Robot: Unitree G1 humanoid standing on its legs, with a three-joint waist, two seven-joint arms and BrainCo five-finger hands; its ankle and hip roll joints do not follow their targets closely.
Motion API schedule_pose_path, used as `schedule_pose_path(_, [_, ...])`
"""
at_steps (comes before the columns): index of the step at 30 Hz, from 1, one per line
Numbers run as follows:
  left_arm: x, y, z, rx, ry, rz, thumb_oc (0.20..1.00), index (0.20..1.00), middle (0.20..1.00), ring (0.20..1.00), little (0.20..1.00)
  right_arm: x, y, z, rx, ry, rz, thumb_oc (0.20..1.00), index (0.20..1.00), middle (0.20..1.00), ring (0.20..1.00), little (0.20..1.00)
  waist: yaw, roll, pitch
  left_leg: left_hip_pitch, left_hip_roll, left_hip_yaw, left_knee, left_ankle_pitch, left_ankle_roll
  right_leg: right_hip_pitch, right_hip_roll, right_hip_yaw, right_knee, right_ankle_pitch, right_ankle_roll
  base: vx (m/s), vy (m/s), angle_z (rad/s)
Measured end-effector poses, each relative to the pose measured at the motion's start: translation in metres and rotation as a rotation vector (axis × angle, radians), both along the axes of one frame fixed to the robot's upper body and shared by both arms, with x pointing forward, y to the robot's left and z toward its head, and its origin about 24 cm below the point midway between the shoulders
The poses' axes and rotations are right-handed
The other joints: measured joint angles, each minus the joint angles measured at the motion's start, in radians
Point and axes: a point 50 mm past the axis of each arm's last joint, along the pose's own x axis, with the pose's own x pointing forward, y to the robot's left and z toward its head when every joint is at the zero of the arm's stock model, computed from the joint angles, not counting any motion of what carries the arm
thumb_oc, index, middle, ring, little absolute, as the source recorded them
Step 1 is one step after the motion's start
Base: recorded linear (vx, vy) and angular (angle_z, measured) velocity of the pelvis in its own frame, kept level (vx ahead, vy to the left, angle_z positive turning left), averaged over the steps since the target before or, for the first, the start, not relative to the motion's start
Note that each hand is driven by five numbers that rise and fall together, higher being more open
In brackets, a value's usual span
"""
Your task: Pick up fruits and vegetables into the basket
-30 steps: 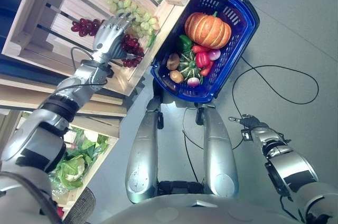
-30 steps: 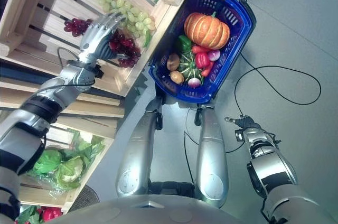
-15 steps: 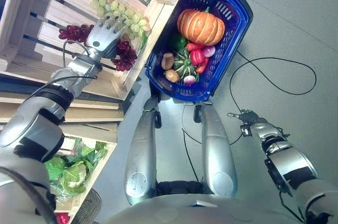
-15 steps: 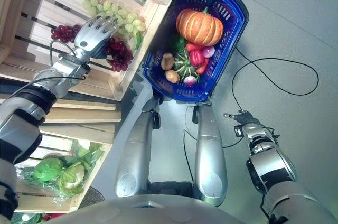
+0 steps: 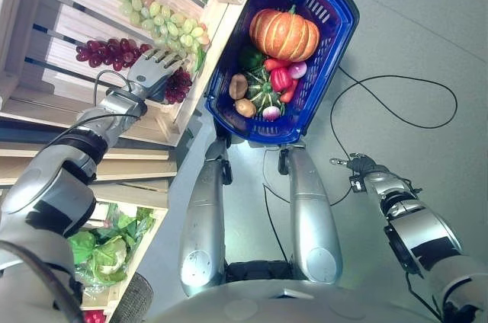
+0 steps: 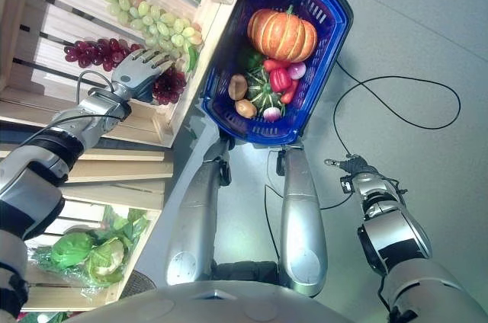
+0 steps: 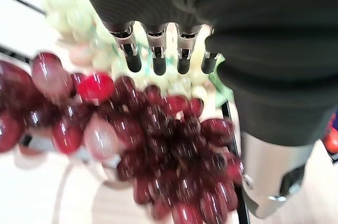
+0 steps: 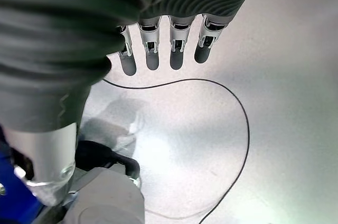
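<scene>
You have the crate [image 5: 91, 3] on your left and the basket [image 5: 335, 41] on the floor just to its right. In the crate, one bunch of grapes [image 5: 156, 14] lies farther from you and another bunch [image 5: 103, 52] nearer, with your left hand [image 5: 150, 71] over the nearer bunch. In the basket, the pumpkin [image 5: 284, 33] sits at the far end and the pepper [image 5: 280, 79], potato [image 5: 238, 87] and squash [image 5: 261, 97] nearer you; your right hand [image 5: 358, 164] hangs over the floor, well to the right.
</scene>
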Motion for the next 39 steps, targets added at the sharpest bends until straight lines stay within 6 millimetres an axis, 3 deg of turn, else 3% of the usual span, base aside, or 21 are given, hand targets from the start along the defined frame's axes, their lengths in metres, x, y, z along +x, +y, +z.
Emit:
schedule_pose_path(13, [0.002, 0.007, -0.009, 0.034, -0.034, 0.095, 1.0, 1.0, 1.0, 1.0, 1.0, 0.002, 0.0, 0.002, -0.002, -0.002, 0.001, 1.0, 1.0, 1.0, 1.0, 1.0, -0.002, 0.0, 0.0, -0.011, 0.012, 0.0, 0.006, -0.009, -0.006, -0.005, 0.012, 0.0, -0.011, 0.0, 0.0, 0.01, 0.023, -0.02])
schedule_pose_path(23, [0.009, 0.014, 0.008, 0.171, -0.163, 0.134, 1.0, 1.0, 1.0, 1.0, 1.0, 0.016, 0.005, 0.014, -0.011, -0.036, 0.028, 1.0, 1.0, 1.0, 1.0, 1.0, -0.014, -0.021, 0.008, -0.077, 0.016, -0.001, 0.05, -0.019, -0.007, -0.06, 0.016, 0.002, 0.012, 0.001, -0.002, 0.0, 0.005, 0.0])
schedule_pose_path(38, [0.014, 0.021, 0.017, 0.305, -0.153, 0.192, 1.0, 1.0, 1.0, 1.0, 1.0, 0.026, 0.008, 0.023, -0.024, -0.056, 0.048, 1.0, 1.0, 1.0, 1.0, 1.0, -0.029, -0.028, 0.008, -0.1, 0.017, 0.0, 0.061, -0.024, -0.005, -0.084, 0.017, 0.007, 0.019, 0.001, -0.001, 0.0, 0.0, 0.0])
schedule_pose_path(39, [0.014, 0.021, 0.018, 0.316, -0.153, 0.193, 0.953, 0.953, 0.953, 0.953, 0.953, 0.026, 0.008, 0.023, -0.024, -0.056, 0.048, 1.0, 1.0, 1.0, 1.0, 1.0, -0.029, -0.028, 0.008, -0.1, 0.017, 0.0, 0.061, -0.024, -0.005, -0.084, 0.017, 0.007, 0.018, 0.001, -0.001, 0.0, 0.0, 0.0])
